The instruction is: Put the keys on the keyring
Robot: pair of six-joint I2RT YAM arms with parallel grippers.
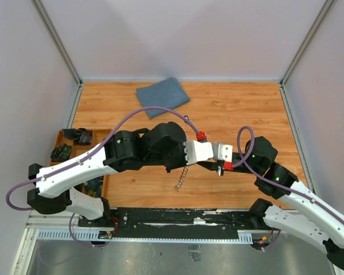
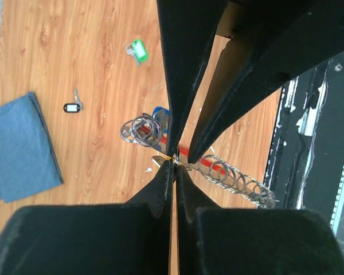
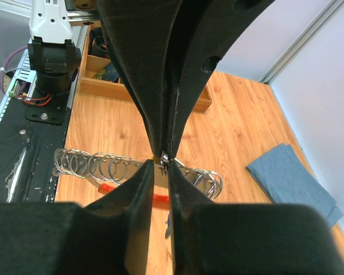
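Both grippers meet tip to tip above the wooden table (image 1: 246,109). In the left wrist view my left gripper (image 2: 175,162) is shut on a thin metal part of the keyring. The keyring's silver chain of rings (image 2: 236,179) and its red loop (image 2: 208,166) hang just behind. A blue key head (image 2: 160,117) sits by more rings (image 2: 137,130). My right gripper (image 3: 163,162) is closing on a small metal piece with a yellow speck (image 3: 156,155), apparently the yellow key. The chain (image 1: 180,178) dangles below the arms in the top view.
A folded blue cloth (image 1: 162,93) lies at the back of the table. A green-tagged key (image 2: 139,50) and a black-tagged key (image 2: 73,106) lie on the wood. A wooden tray (image 1: 61,137) with dark parts stands at the left edge.
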